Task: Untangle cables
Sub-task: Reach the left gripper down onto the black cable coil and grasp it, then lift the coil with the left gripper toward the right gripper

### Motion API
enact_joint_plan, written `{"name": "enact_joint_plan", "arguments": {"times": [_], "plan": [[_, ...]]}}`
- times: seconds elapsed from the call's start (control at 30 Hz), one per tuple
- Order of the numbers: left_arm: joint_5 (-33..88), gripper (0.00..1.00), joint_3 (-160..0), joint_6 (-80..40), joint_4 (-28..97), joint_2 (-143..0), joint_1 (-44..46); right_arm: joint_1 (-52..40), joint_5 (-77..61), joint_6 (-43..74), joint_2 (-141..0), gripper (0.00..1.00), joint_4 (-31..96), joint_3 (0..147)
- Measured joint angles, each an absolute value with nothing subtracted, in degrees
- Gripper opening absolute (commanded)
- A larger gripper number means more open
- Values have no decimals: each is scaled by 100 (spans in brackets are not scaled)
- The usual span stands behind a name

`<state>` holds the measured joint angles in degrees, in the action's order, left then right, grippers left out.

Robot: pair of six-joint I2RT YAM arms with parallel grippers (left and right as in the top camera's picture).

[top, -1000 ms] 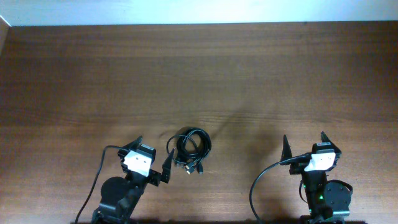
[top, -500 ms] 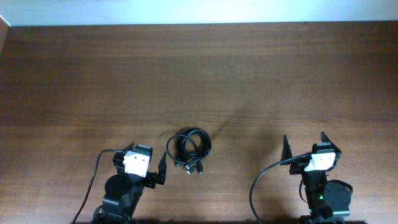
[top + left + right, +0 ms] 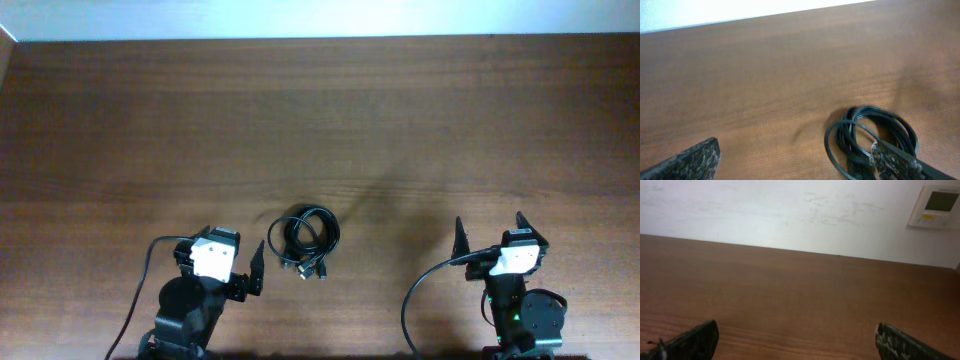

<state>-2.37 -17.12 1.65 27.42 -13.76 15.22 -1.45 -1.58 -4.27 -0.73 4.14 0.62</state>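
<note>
1. Brown wood-grain table [image 3: 320, 120] is filling most of the overhead view. The cables [image 3: 305, 238] are lying on it as one small coiled bundle of thin black cord, toward the near edge. They are sitting between the two arms, much closer to the left one. Their plug ends [image 3: 312, 270] are sticking out on the side of the coil nearest the robot.
2. In the same view, the left gripper [image 3: 232, 242] is hovering just beside the coil, on its left. Its jaws are standing wide apart and gripping nothing. Its right-hand finger [image 3: 257, 270] is running alongside the coil, with a thin strip of wood showing between them.
3. The right gripper [image 3: 490, 225] is standing well apart from the cables, off to their right. Its jaws are likewise spread and empty.
4. In the left wrist view, the left gripper [image 3: 795, 160] is showing one finger in each bottom corner, released, with table and part of the cables between them. The cables [image 3: 847, 127] are lying at lower right, their loops overlapping. The right-hand finger [image 3: 900, 161] is covering the coil's lower part from this angle. Whether it is touching the cord I cannot tell here.
5. In the right wrist view, the right gripper [image 3: 795, 340] is showing its two fingers at the bottom corners, spread wide and holding nothing, above the table [image 3: 800, 290]. Beyond the far edge a pale wall [image 3: 765, 210] is rising, carrying a small control panel [image 3: 939, 205] at upper right.
</note>
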Motion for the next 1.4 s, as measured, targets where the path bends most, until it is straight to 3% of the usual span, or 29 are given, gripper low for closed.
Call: {"name": "enact_joint_plan", "arguments": {"times": [0.13, 0.33, 0.57, 0.77, 0.97, 1.07, 1.1, 1.13, 1.23, 1.27, 1.3, 1.4], "plan": [[-235, 99, -3030, 202, 3570, -2882, 1518, -145, -163, -429, -60, 99, 414, 60], [624, 99, -6643, 1313, 6198, -6886, 1496, -145, -161, -429, -54, 99, 412, 60], [714, 99, -7063, 1973, 6189, -8407, 1592, -145, -161, -432, -58, 99, 414, 60], [711, 99, -7089, 2064, 5446, -9618, 2290, -145, -161, -432, -58, 99, 414, 60], [731, 97, -7096, 1933, 5000, -9904, 2320, -145, -163, -429, -58, 99, 414, 60], [727, 78, -7105, 1931, 4877, -10381, 2318, -145, -163, -429, -58, 99, 414, 60], [727, 76, -7105, 1942, 4853, -10565, 2318, -145, -163, -432, -58, 99, 414, 60], [725, 67, -7105, 1955, 4831, -10683, 2318, -145, -163, -432, -58, 99, 414, 60], [731, 33, -7105, 1953, 4630, -11021, 2320, -145, -161, -429, -58, 99, 414, 60], [731, 4, -7105, 1957, 4604, -11091, 2320, -145, -161, -429, -58, 99, 414, 60], [735, 0, -7129, 1957, 4558, -11203, 2320, -145, -163, -432, -58, 99, 414, 60], [766, 0, -7244, 1955, 4552, -11236, 2318, -145, -161, -429, -58, 99, 414, 60]]}}
